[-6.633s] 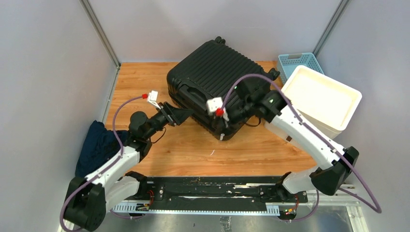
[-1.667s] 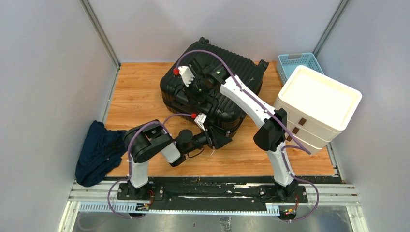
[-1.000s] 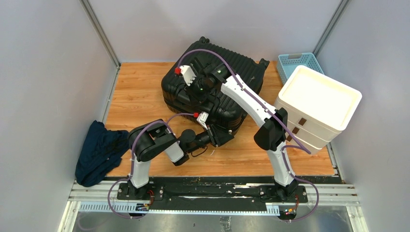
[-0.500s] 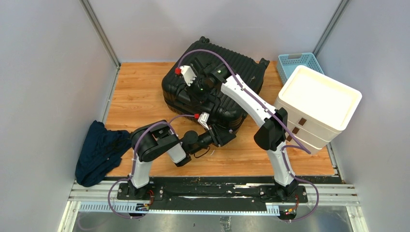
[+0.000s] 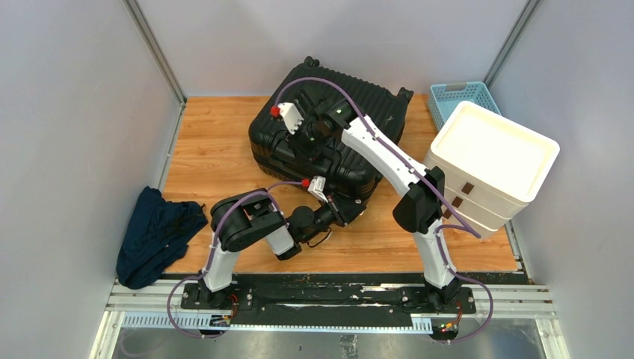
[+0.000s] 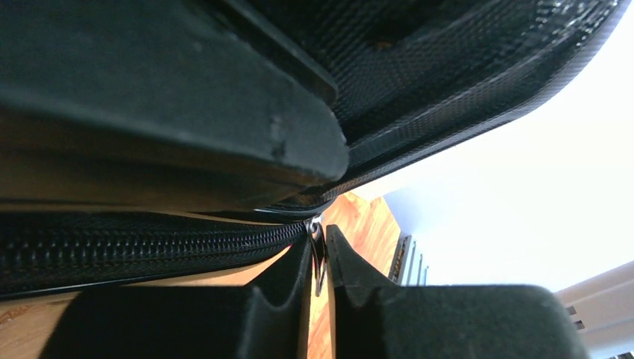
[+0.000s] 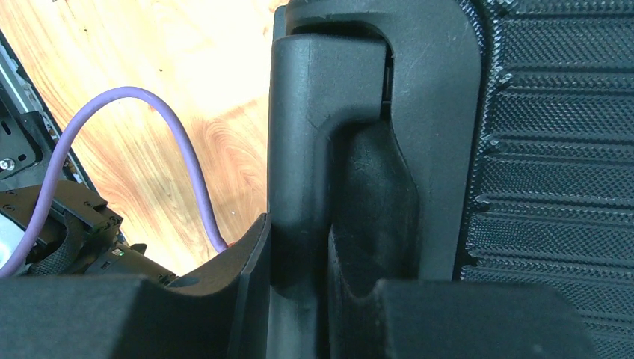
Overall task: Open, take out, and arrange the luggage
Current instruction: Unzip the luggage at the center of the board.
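The black ribbed luggage [image 5: 377, 97] lies flat at the back middle of the wooden table. My right gripper [image 5: 315, 152] reaches down over its near side and is shut on the black side handle [image 7: 321, 112], one finger on each side of the bar. My left gripper [image 5: 351, 211] lies low at the case's near corner. In the left wrist view its fingertips [image 6: 299, 258] pinch the small metal zipper pull [image 6: 319, 262] at the end of the black zipper [image 6: 149, 243]. The shell [image 6: 448, 67] hangs overhead there. The case looks closed.
A white stacked drawer unit [image 5: 493, 161] stands right of the case, with a light-blue mesh basket [image 5: 456, 97] behind it. A dark blue cloth [image 5: 157, 235] lies at the left edge. Grey walls enclose three sides. Bare wood [image 5: 209, 142] shows left of the case.
My left gripper has slid a little right along the case's near edge and closed on the zipper pull. The right gripper has moved and closed on the handle.
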### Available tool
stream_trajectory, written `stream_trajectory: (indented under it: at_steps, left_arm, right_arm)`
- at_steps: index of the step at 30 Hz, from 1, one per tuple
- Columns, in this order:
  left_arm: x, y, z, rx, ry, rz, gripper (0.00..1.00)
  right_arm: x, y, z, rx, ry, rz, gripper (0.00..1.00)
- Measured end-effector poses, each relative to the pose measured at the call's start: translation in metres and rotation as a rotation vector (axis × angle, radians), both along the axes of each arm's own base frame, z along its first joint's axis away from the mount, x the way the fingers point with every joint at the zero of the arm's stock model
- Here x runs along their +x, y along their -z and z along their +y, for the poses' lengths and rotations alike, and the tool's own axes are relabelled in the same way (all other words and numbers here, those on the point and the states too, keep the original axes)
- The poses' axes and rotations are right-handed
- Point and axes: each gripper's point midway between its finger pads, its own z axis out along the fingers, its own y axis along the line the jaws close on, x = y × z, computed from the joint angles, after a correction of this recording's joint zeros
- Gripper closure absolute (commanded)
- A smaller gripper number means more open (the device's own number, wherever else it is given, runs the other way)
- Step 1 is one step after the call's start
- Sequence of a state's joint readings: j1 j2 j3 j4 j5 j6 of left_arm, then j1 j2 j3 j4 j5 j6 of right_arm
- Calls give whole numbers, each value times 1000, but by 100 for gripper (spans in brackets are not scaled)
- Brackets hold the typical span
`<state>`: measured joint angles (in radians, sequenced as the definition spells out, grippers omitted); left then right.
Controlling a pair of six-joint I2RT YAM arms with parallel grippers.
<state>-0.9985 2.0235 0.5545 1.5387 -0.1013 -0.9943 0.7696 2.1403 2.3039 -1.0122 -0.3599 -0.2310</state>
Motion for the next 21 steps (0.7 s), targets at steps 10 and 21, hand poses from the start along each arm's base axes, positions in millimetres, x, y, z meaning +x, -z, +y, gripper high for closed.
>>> stream_trajectory:
  at_steps: [10, 21]
  left_arm:
    - [-2, 0, 2, 6, -2, -5, 100]
    - [-28, 9, 39, 23, -3, 83, 100]
  right_arm:
    - [-3, 0, -1, 14, -15, -12, 100]
    - [-29, -3, -18, 36, -80, -11, 100]
